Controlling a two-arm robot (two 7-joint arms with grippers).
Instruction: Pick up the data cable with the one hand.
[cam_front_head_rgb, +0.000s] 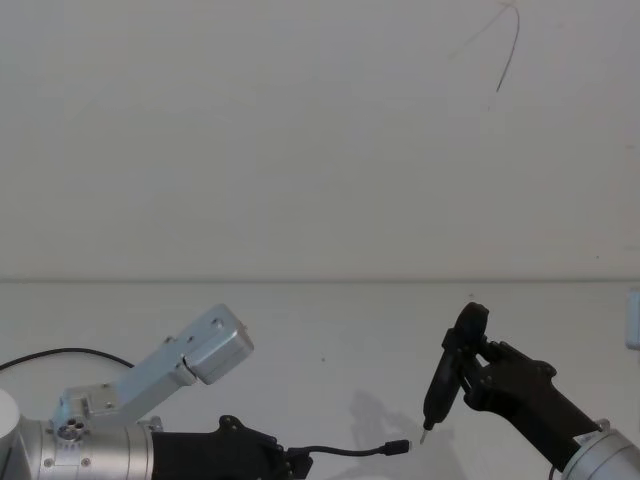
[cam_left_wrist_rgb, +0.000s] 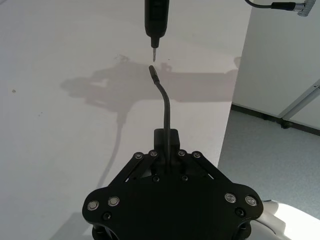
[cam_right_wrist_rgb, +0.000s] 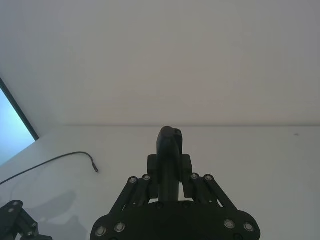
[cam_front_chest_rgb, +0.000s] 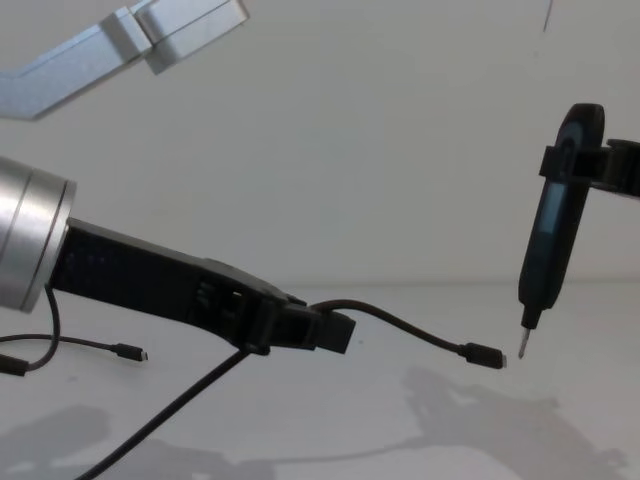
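My left gripper (cam_front_head_rgb: 296, 463) (cam_front_chest_rgb: 335, 330) (cam_left_wrist_rgb: 166, 137) is shut on the data cable (cam_front_head_rgb: 350, 451) (cam_front_chest_rgb: 400, 325) (cam_left_wrist_rgb: 164, 97), held above the white table. A short free length curves out past the fingers and ends in a small flat plug (cam_front_head_rgb: 400, 446) (cam_front_chest_rgb: 485, 355) (cam_left_wrist_rgb: 153, 73). The rest of the cable trails down behind the gripper toward the table. My right gripper (cam_front_head_rgb: 478, 360) (cam_right_wrist_rgb: 170, 165) (cam_front_chest_rgb: 590, 165) is shut on an upright black pen-shaped tool (cam_front_head_rgb: 440, 390) (cam_front_chest_rgb: 550, 250) (cam_left_wrist_rgb: 156, 20). Its metal tip hangs just beyond the plug, a small gap apart.
A second thin black wire (cam_front_chest_rgb: 100, 346) (cam_front_head_rgb: 60, 352) lies on the table (cam_front_head_rgb: 330, 330) at the left. A wire with a silver connector (cam_left_wrist_rgb: 295, 6) crosses the left wrist view's corner. The table's edge and the floor (cam_left_wrist_rgb: 270, 150) lie to one side. A white wall stands behind.
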